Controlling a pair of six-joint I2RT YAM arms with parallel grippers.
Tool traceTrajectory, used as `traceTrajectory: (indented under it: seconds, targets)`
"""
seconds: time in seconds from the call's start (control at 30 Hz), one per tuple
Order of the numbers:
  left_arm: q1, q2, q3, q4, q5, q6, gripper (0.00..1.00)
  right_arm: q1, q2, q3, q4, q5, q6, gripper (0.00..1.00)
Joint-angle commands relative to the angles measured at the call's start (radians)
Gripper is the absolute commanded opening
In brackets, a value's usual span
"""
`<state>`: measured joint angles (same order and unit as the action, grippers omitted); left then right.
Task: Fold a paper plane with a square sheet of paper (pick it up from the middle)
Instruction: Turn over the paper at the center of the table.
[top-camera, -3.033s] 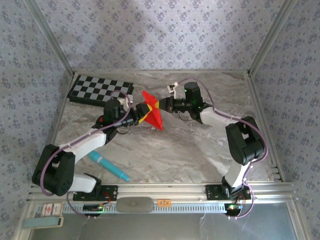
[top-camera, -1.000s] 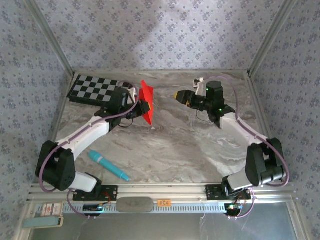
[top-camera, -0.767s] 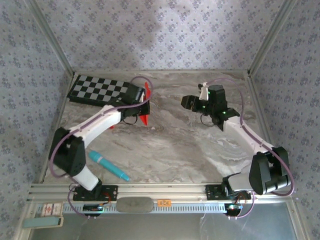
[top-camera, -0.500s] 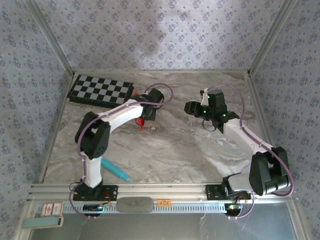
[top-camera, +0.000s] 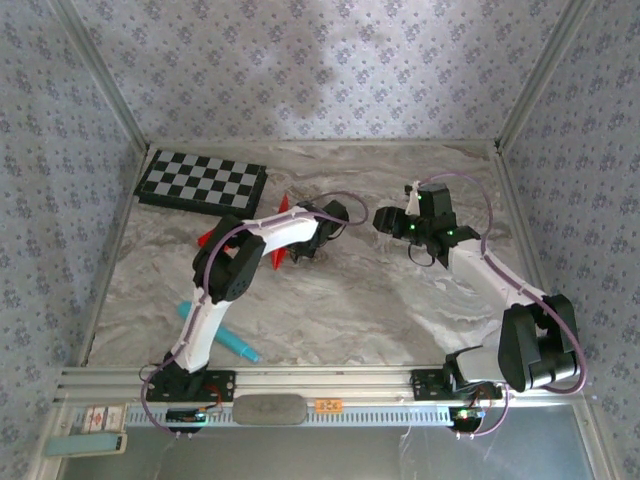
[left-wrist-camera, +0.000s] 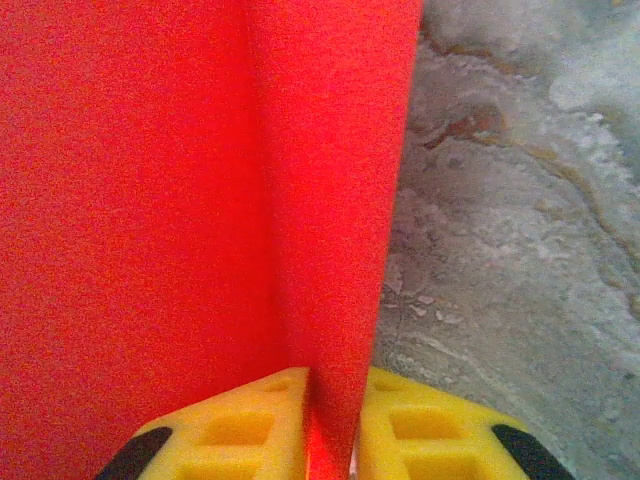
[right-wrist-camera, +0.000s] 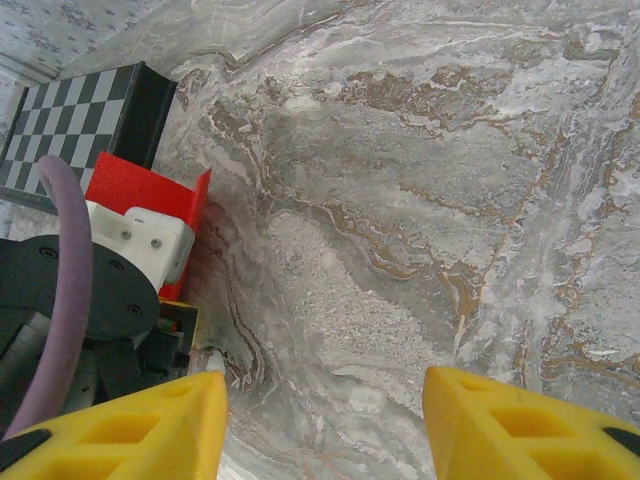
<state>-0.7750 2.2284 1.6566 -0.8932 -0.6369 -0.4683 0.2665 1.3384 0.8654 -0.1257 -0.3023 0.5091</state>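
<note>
Top view: the light is diffuse and even, and it comes from overhead. A paler patch sits on the back wall (top-camera: 312, 55). Shadows on the marble table (top-camera: 350, 300) are soft-edged and lie close under both arms. Surfaces read matte, and detail is slightly soft.

Left wrist view: the red paper (left-wrist-camera: 180, 200) above the left gripper's fingers (left-wrist-camera: 235, 430) is oversaturated, grainy and out of focus. Its crease reads as a darker band rising from between them. The fingers are soft too. The marble right of them is evenly lit and mildly blurred.

Right wrist view: the marble beyond the right gripper's fingers (right-wrist-camera: 130, 425) is bright and sharp, while the fingers themselves are blurred. A dim shadow lies beyond the frame-left finger, beside the paper. Lines bend at the upper-left corner.
</note>
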Motion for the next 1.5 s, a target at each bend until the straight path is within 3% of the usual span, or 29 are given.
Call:
traceTrajectory:
  seconds: [0.0,0.13,0.53,0.7,0.83,1.03,1.2,1.47]
  targets:
    - [-0.018,0.002,0.035,-0.049,0.010,-0.027,0.21,-0.007,0.013,-0.009,-0.005,-0.008,0.022,0.56]
    - [-0.024,-0.038,0.035,-0.053,0.060,-0.059,0.26,-0.006,0.018,-0.008,-0.001,-0.008,0.029,0.56]
    - [-0.065,-0.225,-0.074,0.043,0.360,-0.217,0.36,-0.012,0.037,-0.022,0.025,-0.008,0.065,0.56]
    - [-0.083,-0.317,-0.130,0.063,0.371,-0.267,0.36,-0.015,0.049,-0.019,0.031,-0.020,0.070,0.56]
    - [-0.070,-0.447,-0.216,0.090,0.316,-0.290,0.37,0.010,0.085,0.015,0.004,-0.034,0.039,0.55]
    - [0.028,-0.659,-0.416,0.188,0.313,-0.337,0.42,0.156,0.214,0.146,-0.091,0.041,-0.023,0.54]
    - [0.172,-0.795,-0.610,0.345,0.459,-0.380,0.49,0.303,0.414,0.335,-0.167,0.088,-0.032,0.53]
    - [0.298,-0.905,-0.791,0.514,0.582,-0.410,0.56,0.408,0.746,0.693,-0.264,0.098,0.014,0.49]
